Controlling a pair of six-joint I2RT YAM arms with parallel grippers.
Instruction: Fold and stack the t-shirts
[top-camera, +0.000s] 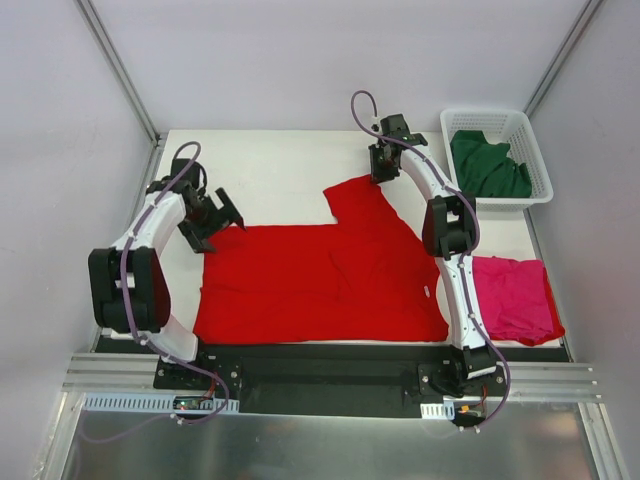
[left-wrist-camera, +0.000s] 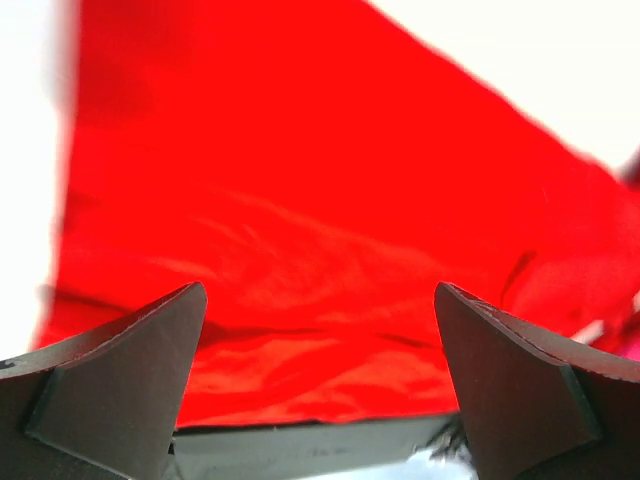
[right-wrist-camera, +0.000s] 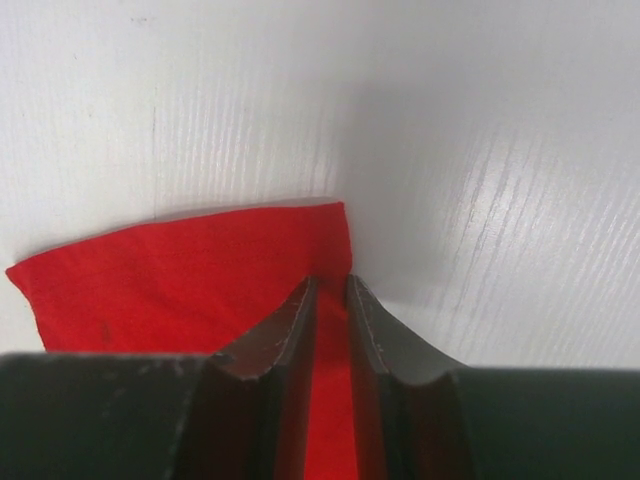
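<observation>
Bright red cotton t-shirt (top-camera: 320, 275) lies spread flat on the white worktop (top-camera: 280, 160), not yet folded. The right hand (right-wrist-camera: 330, 285) pinches its sleeve edge at 12 o'clock, and the left hand (left-wrist-camera: 320, 300) gapes wide at 9. A magenta-pink cotton t-shirt (top-camera: 515, 295) lies at 3 o'clock and a dark green cotton t-shirt (top-camera: 488, 168) sits in the white plastic lattice basket (top-camera: 490, 112) at 1. No stack begun, it seems.

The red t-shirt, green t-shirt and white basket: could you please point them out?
red t-shirt (top-camera: 320, 280), top external view, middle of its spread body.
green t-shirt (top-camera: 487, 168), top external view, crumpled fabric inside the basket.
white basket (top-camera: 535, 150), top external view, its right side wall.
</observation>
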